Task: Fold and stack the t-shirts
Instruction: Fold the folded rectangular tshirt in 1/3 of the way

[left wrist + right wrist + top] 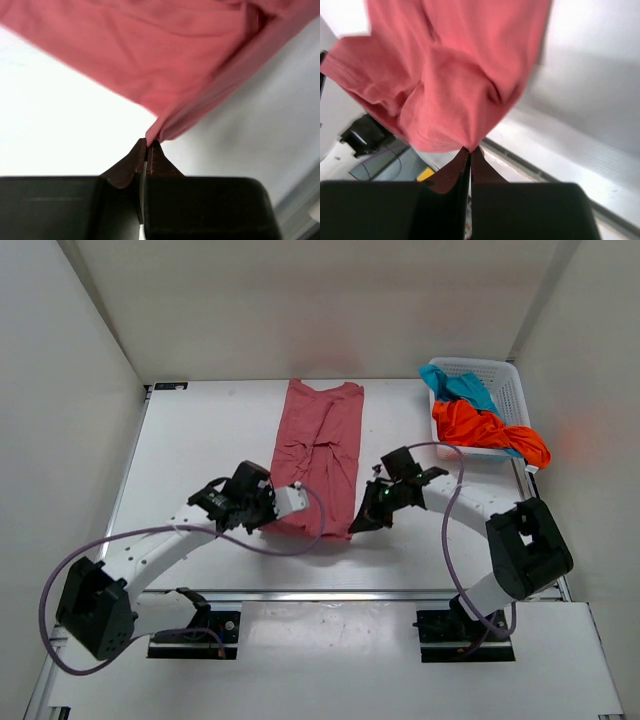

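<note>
White-walled enclosure around our white table (200,450), pink t-shirt (322,445) folded lengthwise at table centre, white lattice basket (510,390) far right holding orange t-shirt (475,425) and teal t-shirt (462,386), our left gripper (147,145) and right gripper (470,150) each clamped on a near pink corner.

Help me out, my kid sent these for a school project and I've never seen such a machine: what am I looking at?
Two robot arms bolted at a table's near edge. The overhead picture looks down on both; the other two come from cameras on each wrist. A pink t-shirt lies lengthwise on the table. The left claw and right claw each pinch a near corner of it, jaws shut. A white basket at the far right holds an orange shirt and a teal shirt.
</note>
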Controlling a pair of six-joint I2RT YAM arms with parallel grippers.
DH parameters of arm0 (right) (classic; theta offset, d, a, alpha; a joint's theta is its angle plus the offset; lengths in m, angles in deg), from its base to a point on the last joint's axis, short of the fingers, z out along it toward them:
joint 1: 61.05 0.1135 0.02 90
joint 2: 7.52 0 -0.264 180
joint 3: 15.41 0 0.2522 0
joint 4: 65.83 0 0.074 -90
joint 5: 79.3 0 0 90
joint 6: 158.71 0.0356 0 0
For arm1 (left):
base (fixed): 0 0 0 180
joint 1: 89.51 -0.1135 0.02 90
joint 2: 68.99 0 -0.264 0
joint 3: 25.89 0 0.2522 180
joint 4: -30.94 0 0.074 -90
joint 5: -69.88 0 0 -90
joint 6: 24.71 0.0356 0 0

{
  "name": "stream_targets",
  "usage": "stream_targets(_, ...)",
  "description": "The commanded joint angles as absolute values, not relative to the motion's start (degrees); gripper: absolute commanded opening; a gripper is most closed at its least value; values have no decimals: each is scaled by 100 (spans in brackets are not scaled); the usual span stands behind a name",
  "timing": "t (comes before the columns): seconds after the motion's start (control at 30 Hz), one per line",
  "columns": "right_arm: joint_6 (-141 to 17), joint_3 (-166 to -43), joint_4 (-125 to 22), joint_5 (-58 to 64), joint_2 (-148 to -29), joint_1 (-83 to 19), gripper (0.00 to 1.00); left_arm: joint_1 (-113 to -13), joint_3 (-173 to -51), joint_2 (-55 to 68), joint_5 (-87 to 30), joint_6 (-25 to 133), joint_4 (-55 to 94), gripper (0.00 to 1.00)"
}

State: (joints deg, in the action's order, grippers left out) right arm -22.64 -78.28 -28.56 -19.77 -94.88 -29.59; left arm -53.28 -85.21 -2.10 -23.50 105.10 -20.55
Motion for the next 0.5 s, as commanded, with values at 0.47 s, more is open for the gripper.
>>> stream_targets(0.47, -3935, -11784, -1322, -2585, -12282, -4426, 0, -5892, -11233, 2495, -1169, 9965, -963, 0)
